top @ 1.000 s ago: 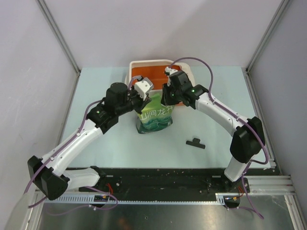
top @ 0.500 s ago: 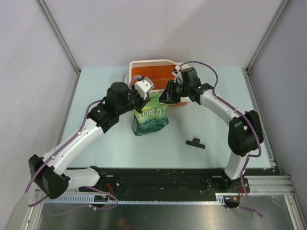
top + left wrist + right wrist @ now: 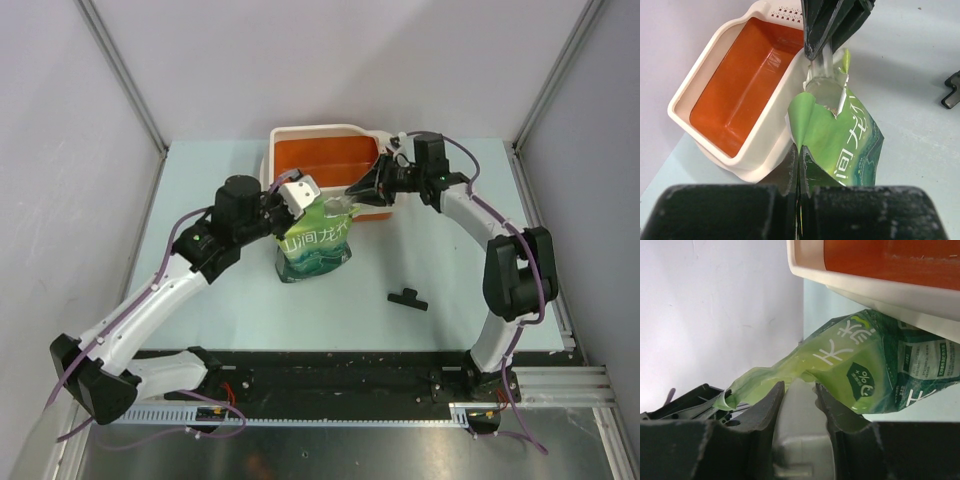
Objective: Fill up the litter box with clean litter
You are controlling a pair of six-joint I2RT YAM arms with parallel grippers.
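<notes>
The litter box stands at the back of the table; its orange inside shows no clean litter in any view. In front of it stands a green pouch with white characters, torn at the top. My left gripper is shut on the pouch's left top corner. From the right, my right gripper is shut on the handle of a clear scoop in the pouch's mouth. In the right wrist view that handle fills the gap of the right gripper, with the pouch under the box rim.
A small black clip lies on the table right of the pouch, also seen at the edge of the left wrist view. The box's cream rim is behind the pouch. Grey walls close off the back and both sides.
The right arm has swung its wrist out to the right and turned the gripper sideways, drawing the clear scoop up out of the pouch's mouth. The pouch and left gripper have shifted slightly left.
</notes>
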